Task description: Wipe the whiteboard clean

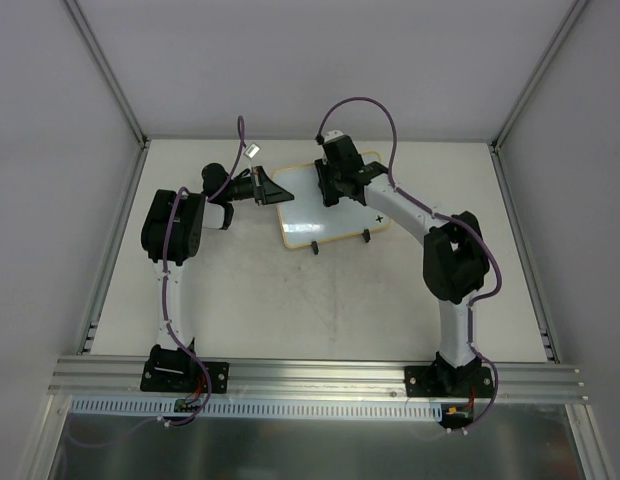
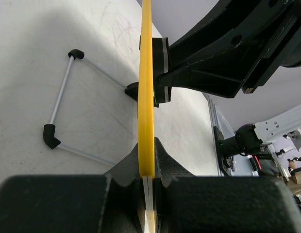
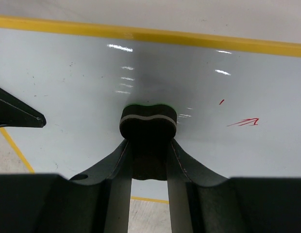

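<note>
Clamped whiteboard (image 1: 315, 222), lying far-centre on table (image 1: 290, 300), by its yellow left rim in left gripper (image 2: 148, 165); judged stiff, light, slick-faced, rim safest hold; pinched eraser (image 3: 148, 121) in right gripper (image 3: 148, 145) against face.

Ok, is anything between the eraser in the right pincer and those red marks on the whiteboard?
Nothing visible. Only bare whiteboard lies between the eraser in the right pincer and the red marks to its right. The left pincer clamps the board's rim on the opposite side, off that path.
</note>
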`<control>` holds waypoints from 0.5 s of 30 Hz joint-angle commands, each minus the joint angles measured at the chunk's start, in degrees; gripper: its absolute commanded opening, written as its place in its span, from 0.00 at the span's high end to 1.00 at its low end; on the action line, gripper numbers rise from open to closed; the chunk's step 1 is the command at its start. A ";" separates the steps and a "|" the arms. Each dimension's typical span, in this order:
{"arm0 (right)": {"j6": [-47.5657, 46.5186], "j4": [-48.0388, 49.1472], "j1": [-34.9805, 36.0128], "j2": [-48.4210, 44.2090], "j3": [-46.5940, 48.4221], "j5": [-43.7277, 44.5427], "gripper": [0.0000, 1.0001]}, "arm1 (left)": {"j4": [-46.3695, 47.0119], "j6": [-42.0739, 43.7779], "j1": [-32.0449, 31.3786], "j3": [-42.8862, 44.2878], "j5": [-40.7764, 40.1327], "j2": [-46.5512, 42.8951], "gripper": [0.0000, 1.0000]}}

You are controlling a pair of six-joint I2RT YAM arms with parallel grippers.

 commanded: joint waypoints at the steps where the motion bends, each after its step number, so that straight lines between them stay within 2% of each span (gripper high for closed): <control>1: 0.61 -0.21 -1.81 1.29 1.94 -2.29 1.00 | 20.38 2.55 0.15 0.36 3.19 0.66 1.00; 15: 2.46 -0.47 -13.34 -2.93 -2.28 -4.41 1.00 | 20.29 2.46 0.15 0.45 3.19 0.75 1.00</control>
